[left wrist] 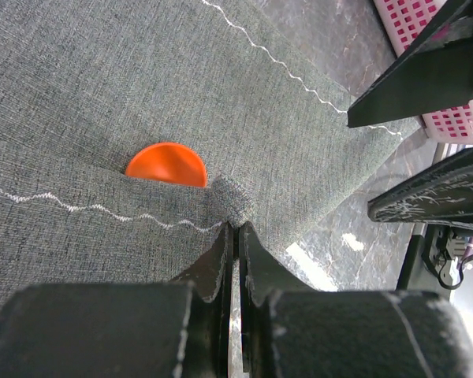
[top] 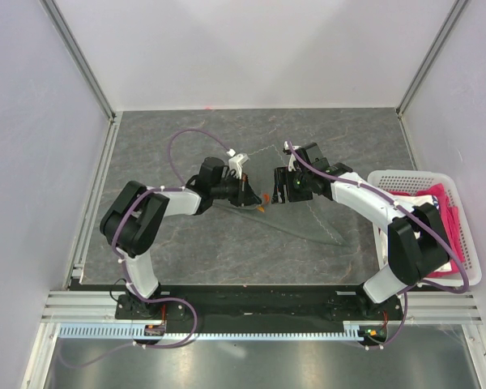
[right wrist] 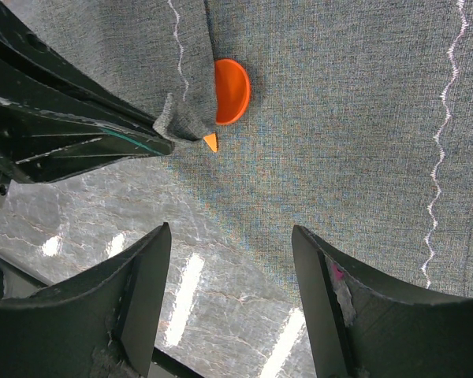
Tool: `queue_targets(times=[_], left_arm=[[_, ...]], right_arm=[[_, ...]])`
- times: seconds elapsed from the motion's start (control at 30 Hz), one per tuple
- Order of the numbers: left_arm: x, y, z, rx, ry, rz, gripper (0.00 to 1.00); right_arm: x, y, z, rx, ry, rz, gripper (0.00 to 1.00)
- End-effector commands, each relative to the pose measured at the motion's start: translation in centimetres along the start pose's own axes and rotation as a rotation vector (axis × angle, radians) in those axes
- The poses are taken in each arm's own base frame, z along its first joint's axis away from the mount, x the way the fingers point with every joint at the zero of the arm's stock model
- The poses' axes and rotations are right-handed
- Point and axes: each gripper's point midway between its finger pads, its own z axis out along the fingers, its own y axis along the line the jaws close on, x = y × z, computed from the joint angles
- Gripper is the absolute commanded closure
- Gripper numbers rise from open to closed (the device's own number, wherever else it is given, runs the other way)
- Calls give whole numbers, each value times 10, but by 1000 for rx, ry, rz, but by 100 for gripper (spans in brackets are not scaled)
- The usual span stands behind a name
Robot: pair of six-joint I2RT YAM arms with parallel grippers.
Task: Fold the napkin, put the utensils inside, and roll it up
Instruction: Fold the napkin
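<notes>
The dark grey napkin (left wrist: 142, 79) with a pale stitched hem lies partly folded on the table, also in the right wrist view (right wrist: 339, 118) and faintly in the top view (top: 308, 220). My left gripper (left wrist: 236, 228) is shut on a folded edge of the napkin; it also shows in the top view (top: 249, 197). The rounded orange spoon end of a utensil (left wrist: 167, 164) sticks out from under that fold, also in the right wrist view (right wrist: 230, 90). A small orange tip (right wrist: 210, 142) shows beside it. My right gripper (right wrist: 230, 260) is open and empty just above the napkin's edge, facing the left gripper (top: 282, 193).
A white basket (top: 389, 182) holding pink fabric (top: 437, 203) stands at the right edge of the table, beside the right arm. Its pink mesh shows in the left wrist view (left wrist: 414, 20). Bare marbled grey tabletop (top: 227, 251) lies in front of the napkin.
</notes>
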Motion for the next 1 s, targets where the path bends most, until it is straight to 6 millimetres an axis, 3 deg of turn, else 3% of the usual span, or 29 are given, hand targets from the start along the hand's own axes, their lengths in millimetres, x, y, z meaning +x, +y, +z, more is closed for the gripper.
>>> queue_targets(times=[0.0, 0.97], left_arm=[[-14, -8, 7, 26, -20, 81, 98], [11, -9, 18, 5, 69, 54, 96]], right_arm=[[-8, 4, -6, -8, -40, 4, 29], [-5, 3, -6, -11, -34, 7, 29]])
